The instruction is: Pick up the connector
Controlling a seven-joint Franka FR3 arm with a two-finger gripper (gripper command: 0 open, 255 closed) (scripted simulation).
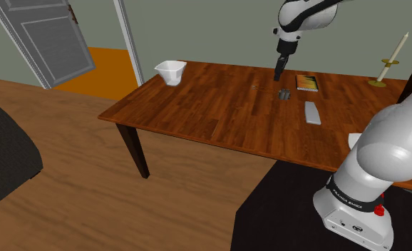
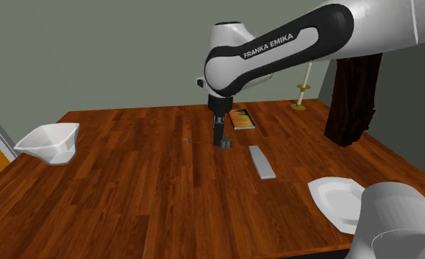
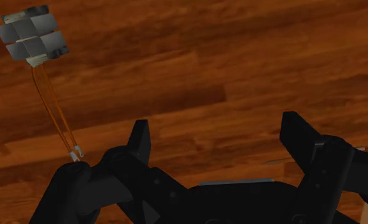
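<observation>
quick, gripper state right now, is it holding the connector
Gripper: open, fingers apart, holding nothing. The connector lies on the table, off to one side of the fingers, not between them.

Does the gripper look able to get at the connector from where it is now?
Probably yes. The open gripper hangs just beside the connector, not yet over it; nothing stands between them, and the book and grey bar lie apart.
</observation>
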